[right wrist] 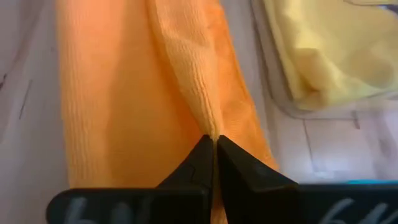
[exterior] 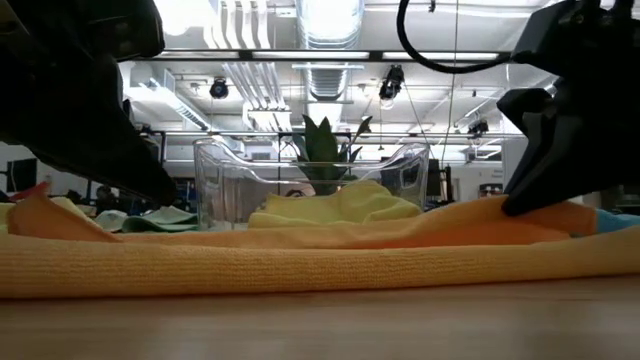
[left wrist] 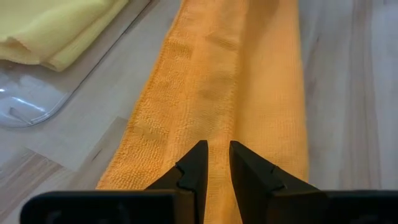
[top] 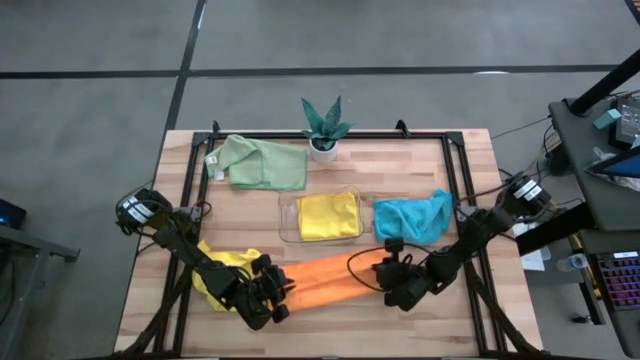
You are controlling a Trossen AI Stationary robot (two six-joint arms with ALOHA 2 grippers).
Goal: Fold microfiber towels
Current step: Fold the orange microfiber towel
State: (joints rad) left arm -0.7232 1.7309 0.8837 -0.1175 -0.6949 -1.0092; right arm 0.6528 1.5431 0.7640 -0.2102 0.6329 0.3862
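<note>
High view shows our right gripper (top: 397, 285) pinching an end of the orange towel (top: 330, 282) and our left gripper just above the other end. We judge this is for folding.

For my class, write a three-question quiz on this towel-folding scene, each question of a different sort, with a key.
1. True or false: the clear plastic tray holds the teal-blue towel.
2. Multiple choice: which towel are both pincers working on? A) the pale green towel B) the orange towel C) the yellow towel in the tray
3. Fill in: the right pincer is shut on a raised ____ of the orange towel, while the left pincer hovers over its other end.

Key:
1. False; the tray holds a yellow towel, and the teal-blue one lies beside it.
2. B
3. fold
</note>
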